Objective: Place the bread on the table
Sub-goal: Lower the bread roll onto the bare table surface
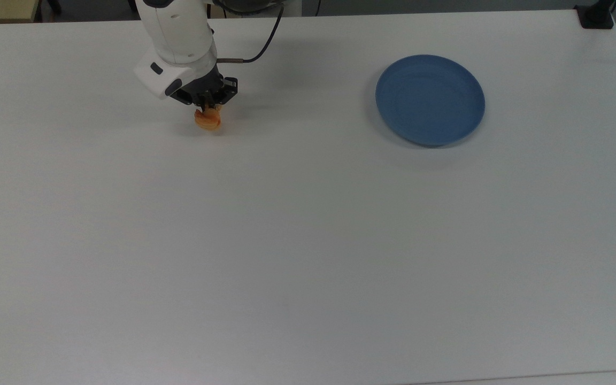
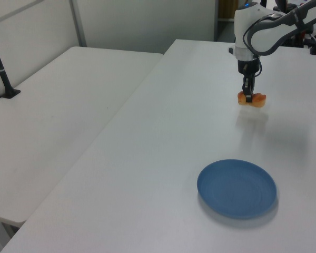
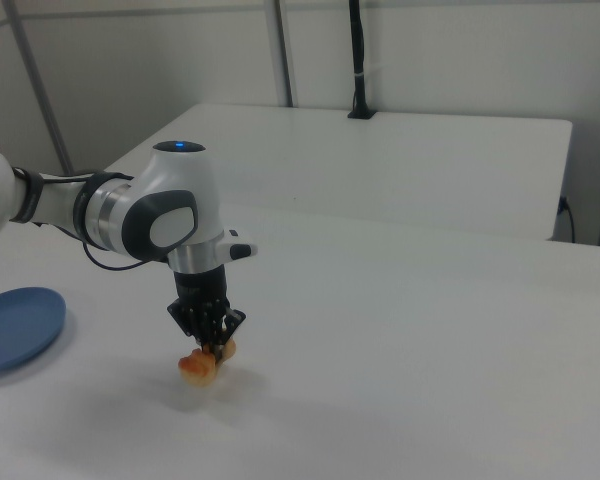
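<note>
Held the bread (image 1: 207,119) pinched between nearly closed jaws (image 1: 206,109), directly beneath them and low over or maybe just touching the white tabletop (image 1: 308,224), long axis about level, well apart from the blue plate (image 1: 430,99).

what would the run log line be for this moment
stage: placing | gripper: shut on bread | bread: at or just above the table, contact unclear | blue plate: empty, far toward the top view's right | release: not yet
</note>
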Robot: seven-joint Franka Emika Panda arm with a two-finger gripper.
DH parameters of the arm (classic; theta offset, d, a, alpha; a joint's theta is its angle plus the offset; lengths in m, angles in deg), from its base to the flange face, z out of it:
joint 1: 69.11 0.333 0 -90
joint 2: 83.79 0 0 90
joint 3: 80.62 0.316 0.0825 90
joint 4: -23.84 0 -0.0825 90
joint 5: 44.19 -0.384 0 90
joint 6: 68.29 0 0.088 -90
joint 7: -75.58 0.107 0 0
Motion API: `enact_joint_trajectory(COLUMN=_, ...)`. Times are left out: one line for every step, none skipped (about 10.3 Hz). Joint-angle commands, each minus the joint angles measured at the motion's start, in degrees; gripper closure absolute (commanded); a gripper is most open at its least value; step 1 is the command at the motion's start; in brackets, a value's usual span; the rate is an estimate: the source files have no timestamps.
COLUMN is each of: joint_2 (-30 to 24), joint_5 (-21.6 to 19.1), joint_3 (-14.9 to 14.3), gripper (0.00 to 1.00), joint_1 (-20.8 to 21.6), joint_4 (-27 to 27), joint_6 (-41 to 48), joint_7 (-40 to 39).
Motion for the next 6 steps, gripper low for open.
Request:
enact_joint_trajectory(joint_2=-0.7, joint_5=1.0, joint_3=-0.2, gripper=1.00, joint_1=0.0, joint_4=-1.4, joint_6=-1.3, joint_7=-3.0)
enact_joint_trajectory(joint_2=-0.3, joint_5=1.5, joint_3=-0.2, gripper=1.00, joint_1=0.0, joint_4=-1.4, joint_6=-1.4, joint_7=-3.6)
enact_joint_trajectory(joint_2=0.4, joint_5=2.2, joint_3=-0.2, gripper=1.00, joint_1=0.0, joint_4=-1.3, joint_6=-1.4, joint_7=-3.7)
enact_joint_trajectory(joint_2=0.7, joint_5=2.5, joint_3=-0.2, gripper=1.00, joint_1=0.1, joint_4=-1.3, joint_6=-2.0, joint_7=-3.7)
enact_joint_trajectory(joint_2=0.9, joint_5=2.5, joint_3=-0.2, gripper=1.00, joint_1=0.1, joint_4=-1.3, joint_6=-2.7, joint_7=-3.7)
enact_joint_trajectory(joint_2=0.9, joint_5=2.4, joint_3=-0.2, gripper=1.00, joint_1=0.2, joint_4=-1.3, joint_6=-2.8, joint_7=-3.6)
